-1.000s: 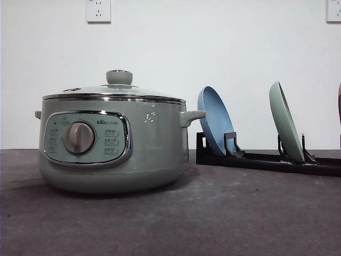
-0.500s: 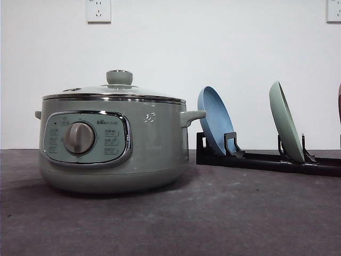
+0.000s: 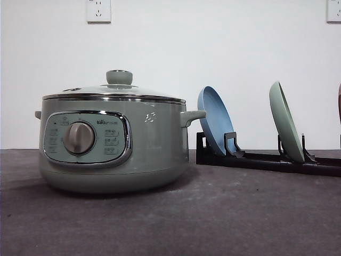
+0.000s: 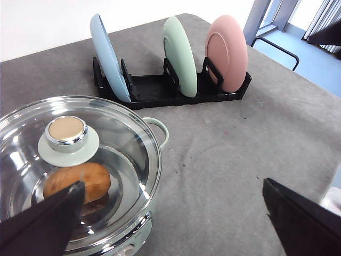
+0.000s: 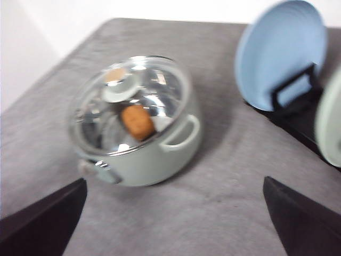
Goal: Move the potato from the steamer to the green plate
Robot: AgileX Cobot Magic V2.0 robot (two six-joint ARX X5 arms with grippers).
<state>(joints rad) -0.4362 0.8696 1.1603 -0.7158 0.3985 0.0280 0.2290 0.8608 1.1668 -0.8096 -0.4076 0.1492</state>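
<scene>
The steamer [image 3: 113, 143] stands on the left of the table with its glass lid [image 4: 66, 136] closed. Through the lid I see the orange-brown potato [image 4: 80, 180] lying inside, and in the blurred right wrist view the potato [image 5: 137, 122] shows under the lid of the steamer [image 5: 139, 125]. The green plate [image 3: 285, 121] stands upright in a black rack [image 3: 266, 159]; it is also the middle plate [image 4: 180, 56] of the rack. My left gripper [image 4: 172, 184] hovers open above the steamer's right side. My right gripper [image 5: 175, 181] is open, high above the table, nothing between its fingers.
A blue plate [image 3: 214, 120] stands upright in the rack nearest the steamer, and a pink plate [image 4: 227, 50] stands at the rack's far end. The grey cloth table [image 4: 229, 144] drops off at its right edge.
</scene>
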